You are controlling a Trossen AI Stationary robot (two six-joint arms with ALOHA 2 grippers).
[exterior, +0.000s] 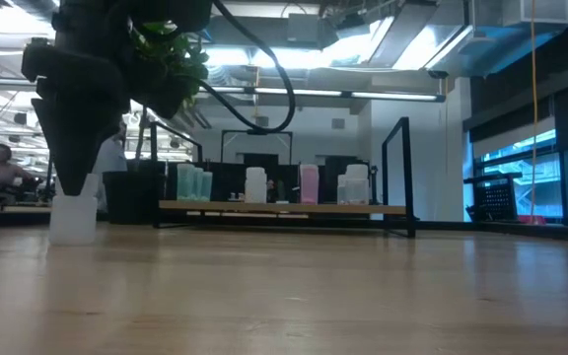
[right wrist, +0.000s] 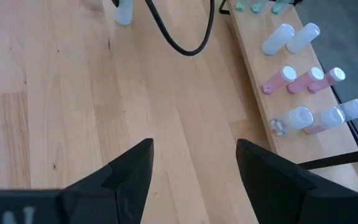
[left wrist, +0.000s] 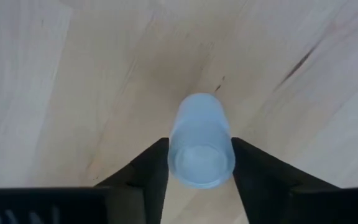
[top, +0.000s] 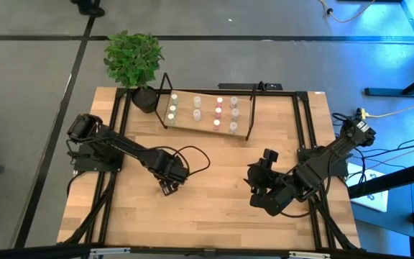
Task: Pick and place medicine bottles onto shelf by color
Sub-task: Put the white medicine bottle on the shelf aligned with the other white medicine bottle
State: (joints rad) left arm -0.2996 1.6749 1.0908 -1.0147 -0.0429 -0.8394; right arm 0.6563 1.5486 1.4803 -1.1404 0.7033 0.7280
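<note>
The left gripper [left wrist: 199, 163] stood over a pale bottle [left wrist: 201, 142] upright on the table [left wrist: 73, 93], its fingers [left wrist: 146, 169] closing on it from both sides.

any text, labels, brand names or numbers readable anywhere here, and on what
None can be read.
medicine bottles on the shelf: no label or print shows.
bottle between the left gripper fingers: plain, no label shows.
right gripper and both arms: no markings show.
room behind the table in the low view: no sign or lettering can be made out.
</note>
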